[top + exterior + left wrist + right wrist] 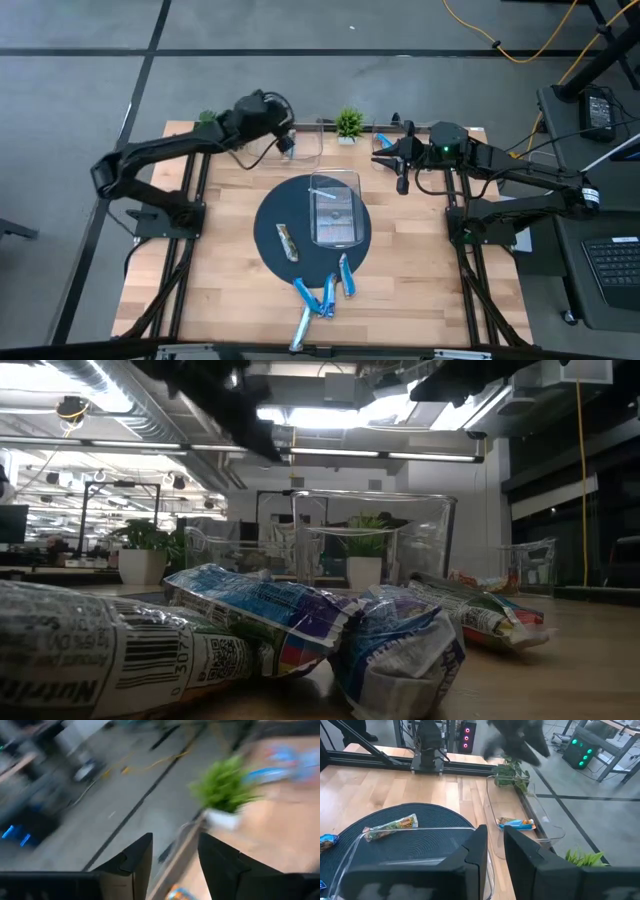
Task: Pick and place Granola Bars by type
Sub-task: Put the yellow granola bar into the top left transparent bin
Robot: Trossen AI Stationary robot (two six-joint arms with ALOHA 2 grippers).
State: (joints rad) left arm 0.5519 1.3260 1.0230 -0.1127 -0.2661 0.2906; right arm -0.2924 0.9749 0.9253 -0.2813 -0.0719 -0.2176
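Note:
Several blue granola bars (325,290) lie near the table's front edge, and they fill the foreground of the low view (270,610). One brown bar (288,242) lies on the dark round mat (270,215). A blue-and-orange bar (516,823) lies in the clear far-left bin (540,827). My left gripper (284,138) hangs open above that bin, with nothing between its fingers (135,860). My right gripper (400,168) hovers at the far right, its fingers (475,855) a narrow gap apart and holding nothing.
A clear bin (335,208) stands on the mat at the table's middle. Two small potted plants (349,122) (207,118) stand along the far edge. More blue bars (384,140) lie at the far right beside the middle plant.

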